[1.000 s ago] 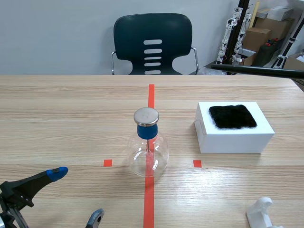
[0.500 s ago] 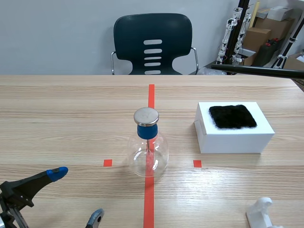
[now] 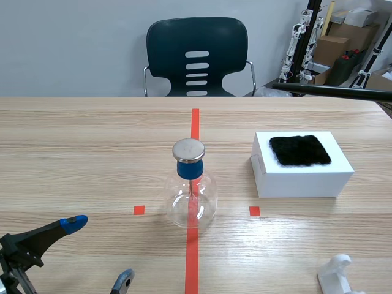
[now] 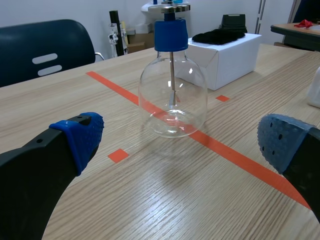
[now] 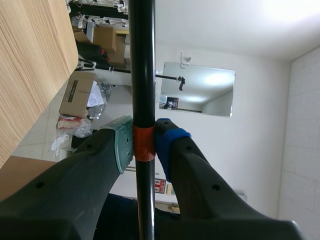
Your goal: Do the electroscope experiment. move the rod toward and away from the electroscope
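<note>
Wooden table point(image 3: 73, 141) under both arms: right gripper point(image 5: 144, 142) pinches one black rod point(image 5: 142, 60) at its orange-red band, raised over the far right edge, well apart from the single glass electroscope point(image 3: 191, 196) on the centre tape. Left gripper point(image 3: 99, 252) is spread wide, low, facing the electroscope. One white box point(image 3: 300, 174) carrying one black fur pad point(image 3: 300, 150) sits on the rod's side; one dark chair point(image 3: 197, 56) stands behind.
</note>
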`<action>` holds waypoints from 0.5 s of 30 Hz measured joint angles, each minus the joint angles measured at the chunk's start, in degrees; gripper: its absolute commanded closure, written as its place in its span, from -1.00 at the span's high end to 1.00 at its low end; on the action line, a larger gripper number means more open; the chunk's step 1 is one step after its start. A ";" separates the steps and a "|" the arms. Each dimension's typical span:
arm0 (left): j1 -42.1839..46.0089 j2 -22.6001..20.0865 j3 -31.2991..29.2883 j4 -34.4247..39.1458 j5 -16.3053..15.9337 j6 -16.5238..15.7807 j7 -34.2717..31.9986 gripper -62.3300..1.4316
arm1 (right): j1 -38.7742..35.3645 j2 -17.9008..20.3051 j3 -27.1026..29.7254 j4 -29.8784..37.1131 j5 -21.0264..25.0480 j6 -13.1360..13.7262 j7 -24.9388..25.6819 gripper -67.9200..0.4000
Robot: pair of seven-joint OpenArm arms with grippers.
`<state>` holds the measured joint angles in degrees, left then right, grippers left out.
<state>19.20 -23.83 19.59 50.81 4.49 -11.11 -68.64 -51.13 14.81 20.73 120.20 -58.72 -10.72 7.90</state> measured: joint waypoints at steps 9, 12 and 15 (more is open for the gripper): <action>0.00 0.00 0.00 0.00 0.00 0.00 0.00 1.00 | -0.02 1.64 0.00 0.00 1.36 0.02 -0.87 -0.95; 0.00 0.00 0.00 0.00 0.00 0.00 0.00 1.00 | -0.02 4.55 0.00 0.00 3.23 0.02 -3.13 -0.95; 0.00 0.00 0.00 0.00 0.00 0.00 0.00 1.00 | -0.02 8.63 0.00 0.00 4.35 0.00 -3.69 -0.95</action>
<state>19.20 -23.83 19.59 50.81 4.49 -11.11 -68.64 -51.16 23.44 20.73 120.20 -54.37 -10.72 4.21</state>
